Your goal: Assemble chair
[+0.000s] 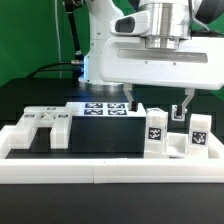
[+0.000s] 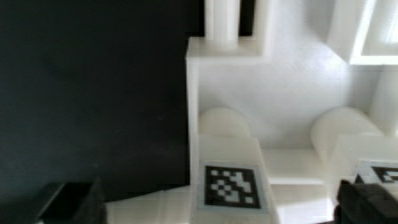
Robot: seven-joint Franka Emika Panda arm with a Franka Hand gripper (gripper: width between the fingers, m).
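Hand (image 1: 157, 101) spread wide over chair parts (image 1: 160, 140); marker board (image 1: 107, 109) near.

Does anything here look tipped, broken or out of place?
Nothing stands out. The matte white slotted panel lies flat at the exterior view's left, the tagged white blocky parts sit grouped at its right, and the open two-finger gripper hangs above them, empty.

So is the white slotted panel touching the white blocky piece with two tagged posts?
Apart. The exterior view shows black table between the white slotted plastic panel and the white blocky plastic piece.
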